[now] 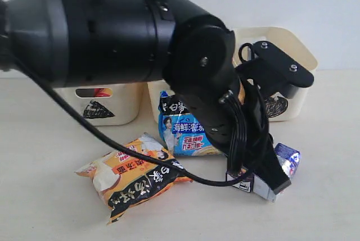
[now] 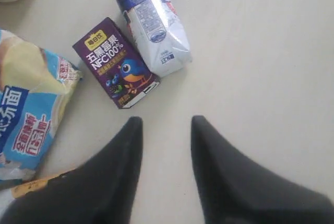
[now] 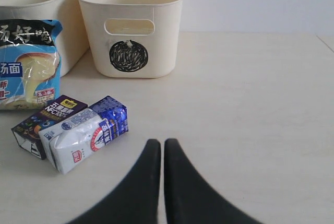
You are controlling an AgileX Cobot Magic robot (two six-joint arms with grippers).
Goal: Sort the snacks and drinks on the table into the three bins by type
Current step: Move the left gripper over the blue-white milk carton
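The dark purple carton [image 2: 115, 62] and the white-and-blue carton [image 2: 151, 20] lie side by side on the table. My left gripper [image 2: 166, 125] hovers open just short of the purple carton, with nothing between its fingers. In the exterior view it [image 1: 269, 183] covers most of the purple carton [image 1: 239, 182], with the white-and-blue carton [image 1: 288, 159] just beyond. My right gripper [image 3: 162, 144] is shut and empty, to the side of both cartons [image 3: 86, 138]. The blue-and-black noodle packet [image 1: 183, 131] leans against the middle bin. The orange-and-black packet [image 1: 132, 176] lies in front. No chip tubes show.
Three cream bins stand at the back: the triangle bin [image 1: 107, 106], the mostly hidden middle bin [image 1: 153, 98] and the circle bin [image 3: 130, 25]. Something red shows through the triangle bin's handle [image 1: 95, 92]. The left arm's bulk [image 1: 112, 33] blocks much of the exterior view.
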